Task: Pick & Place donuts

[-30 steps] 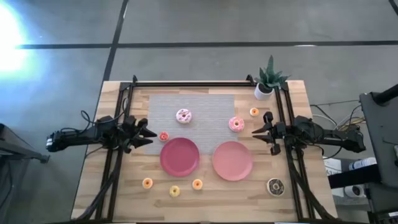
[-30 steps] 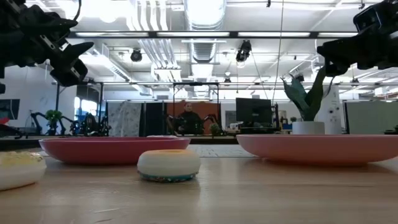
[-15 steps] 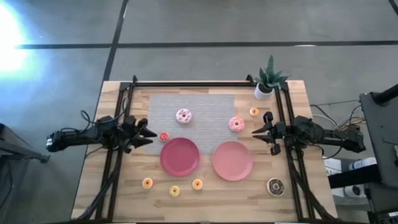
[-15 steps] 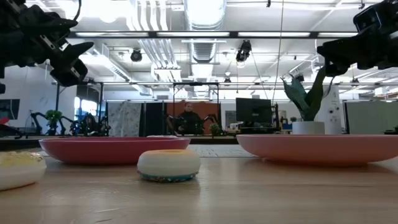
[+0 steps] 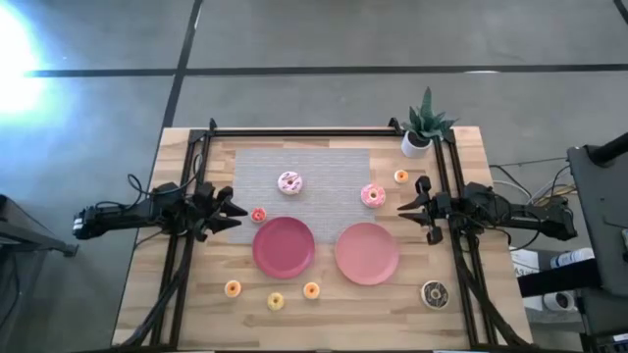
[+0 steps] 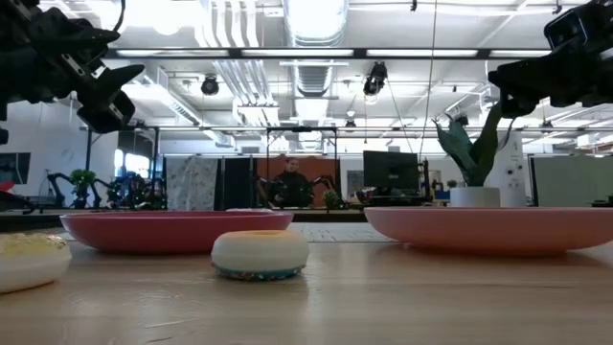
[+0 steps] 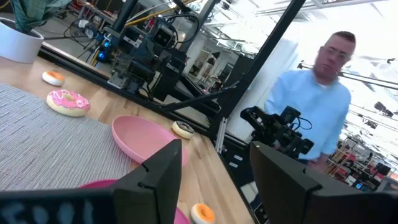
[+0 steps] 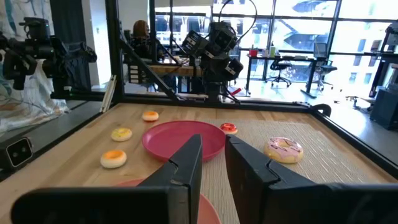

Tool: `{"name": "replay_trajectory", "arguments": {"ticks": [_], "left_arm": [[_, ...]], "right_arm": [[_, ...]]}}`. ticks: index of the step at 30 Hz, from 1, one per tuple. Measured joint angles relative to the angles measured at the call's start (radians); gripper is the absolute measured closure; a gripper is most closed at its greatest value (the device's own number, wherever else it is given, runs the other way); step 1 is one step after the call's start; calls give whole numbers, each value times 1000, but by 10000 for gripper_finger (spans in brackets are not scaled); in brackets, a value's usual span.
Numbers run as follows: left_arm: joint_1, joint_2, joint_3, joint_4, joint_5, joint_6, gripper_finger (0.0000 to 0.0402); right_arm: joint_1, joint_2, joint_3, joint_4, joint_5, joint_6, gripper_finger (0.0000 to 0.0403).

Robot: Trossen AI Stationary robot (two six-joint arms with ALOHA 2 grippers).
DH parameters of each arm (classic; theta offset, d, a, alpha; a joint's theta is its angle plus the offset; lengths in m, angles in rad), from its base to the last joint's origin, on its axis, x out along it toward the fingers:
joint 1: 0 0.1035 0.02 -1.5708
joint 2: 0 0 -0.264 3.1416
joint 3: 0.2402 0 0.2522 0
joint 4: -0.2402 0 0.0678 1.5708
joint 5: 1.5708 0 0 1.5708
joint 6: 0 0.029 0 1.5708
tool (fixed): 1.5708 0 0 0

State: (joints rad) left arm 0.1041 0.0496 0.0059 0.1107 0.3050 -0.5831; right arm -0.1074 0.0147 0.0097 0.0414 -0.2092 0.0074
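My left gripper [image 5: 235, 211] hovers open above the table's left side, beside a red mini donut [image 5: 258, 214]. My right gripper [image 5: 404, 207] hovers at the right side, open by a narrow gap, next to the pink donut [image 5: 373, 195]. The white-pink sprinkled donut [image 5: 289, 182] and the pink one lie flat on a grey mat [image 5: 304, 162]. The chocolate donut [image 5: 435, 292] lies near the right near corner. An orange mini donut [image 5: 401, 176] sits by the plant. Three more minis [image 5: 233, 288] [image 5: 276, 301] [image 5: 311, 289] rest on the wood along the near edge.
Two round pink plates [image 5: 285, 263] [image 5: 367, 271] sit side by side in the middle of the table. A potted plant [image 5: 422, 127] stands in the far right corner. A black frame [image 5: 294, 131] runs along the far and side edges. A person in a blue shirt [image 7: 317, 106] stands beyond the table.
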Motion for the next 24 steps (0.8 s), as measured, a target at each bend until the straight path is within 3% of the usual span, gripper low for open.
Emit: {"name": "replay_trajectory", "arguments": {"ticks": [7,13,16,19,24], "left_arm": [[0,0,0,0,0,0,237],[0,0,0,0,0,0,237],[0,0,0,0,0,0,237],[0,0,0,0,0,0,237],[0,0,0,0,0,0,237]], "right_arm": [[0,0,0,0,-1,64,339],[0,0,0,0,-3,869,339],[0,1,0,-1,27,1133,339],[0,7,0,-8,122,1217,339],[0,6,0,-7,159,1234,339]]}}
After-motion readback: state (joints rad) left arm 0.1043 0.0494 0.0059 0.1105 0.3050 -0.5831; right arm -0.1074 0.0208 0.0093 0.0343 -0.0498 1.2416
